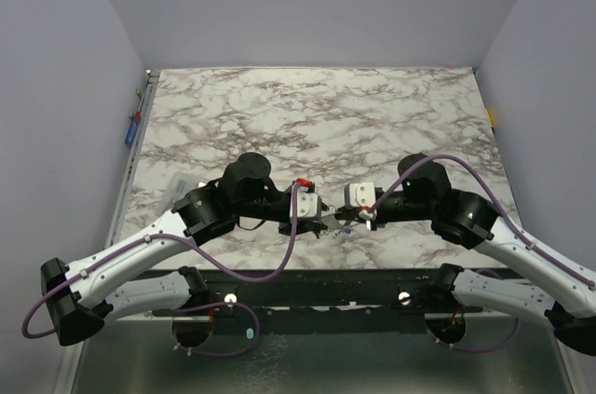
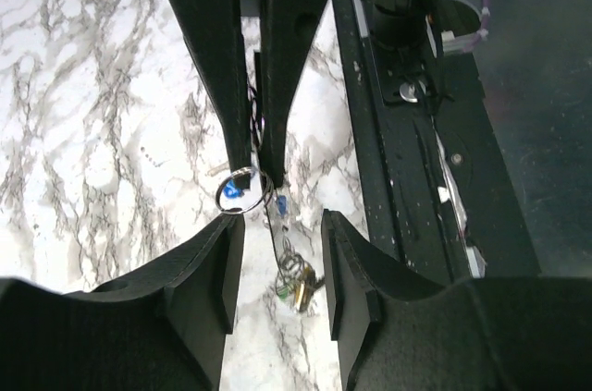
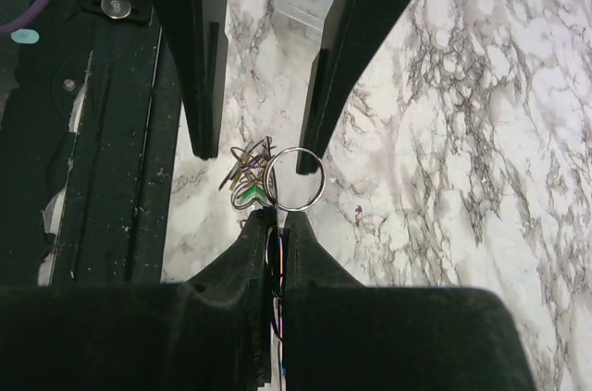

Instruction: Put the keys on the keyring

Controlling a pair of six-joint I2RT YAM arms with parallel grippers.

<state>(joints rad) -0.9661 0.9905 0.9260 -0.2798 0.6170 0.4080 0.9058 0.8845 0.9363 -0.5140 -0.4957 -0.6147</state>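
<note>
Meets gripper to gripper over the marble surface (image 1: 307, 115), close to its near edge. Clenches the right gripper (image 3: 277, 222) on the keyring (image 3: 322, 180), jaws pressed together on the wire at the loop's near side, with the rest of the loop jutting past the tips. Holds the left gripper (image 2: 280, 225) released, jaws partly open and grasping nothing, facing the loop from the opposite side. Shows a blue key head (image 2: 236, 193) inside the loop from the left wrist; cannot tell whether threaded on or only behind. Finds the other keys (image 3: 246, 186) hanging in a small bunch, a green head among them, just below the loop. Offers bare marble beyond the grippers and to both sides, up to the walls (image 1: 56, 40). Has a clear bag (image 3: 303, 7) well apart, farther along behind the left gripper.
</note>
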